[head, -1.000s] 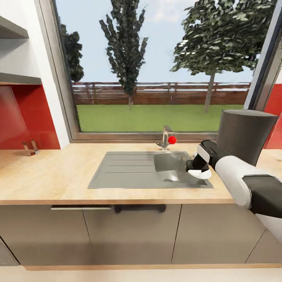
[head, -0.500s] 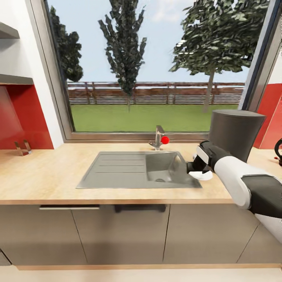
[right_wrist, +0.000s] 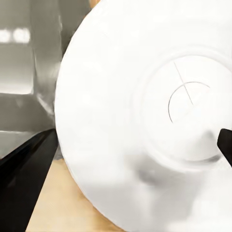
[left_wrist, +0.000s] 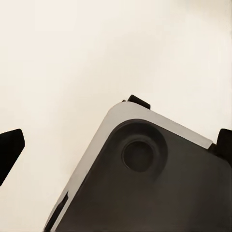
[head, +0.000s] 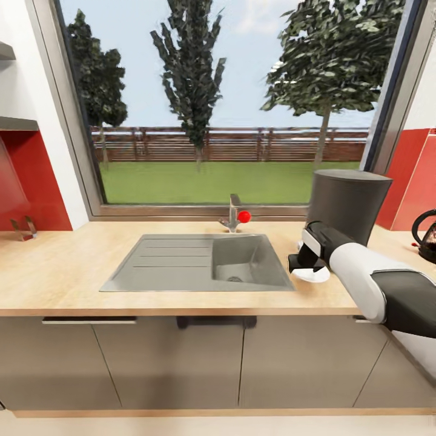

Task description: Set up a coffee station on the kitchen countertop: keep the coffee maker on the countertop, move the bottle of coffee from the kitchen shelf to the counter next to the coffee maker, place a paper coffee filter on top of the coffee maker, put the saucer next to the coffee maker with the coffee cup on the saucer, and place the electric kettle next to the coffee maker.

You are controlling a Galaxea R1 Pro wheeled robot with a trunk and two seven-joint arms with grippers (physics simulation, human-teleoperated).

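Observation:
The dark grey coffee maker (head: 346, 203) stands on the kitchen countertop (head: 54, 272), right of the sink. Just in front of it, my right gripper (head: 301, 265) is shut on the white saucer (head: 312, 276), which hangs low over the counter by the sink's right edge. In the right wrist view the saucer (right_wrist: 145, 111) lies between the gripper's (right_wrist: 126, 159) dark fingers (right_wrist: 24, 179), above the sink's corner and the wood. The electric kettle (head: 427, 236) peeks in at the far right. My left gripper (left_wrist: 116, 145) is open over pale floor and the robot's base.
The steel sink (head: 181, 263) with its tap (head: 233, 213) is set in the middle of the counter, below a wide window. Grey shelves (head: 15, 124) hang on the wall at far left, with a small metal stand (head: 21, 229) below. Dark cabinet fronts (head: 181, 363) run under the counter.
The camera has shifted right: sink and coffee maker slide left in the picture and the kettle comes into view. The saucer, held throughout, is now over the counter rather than the sink.

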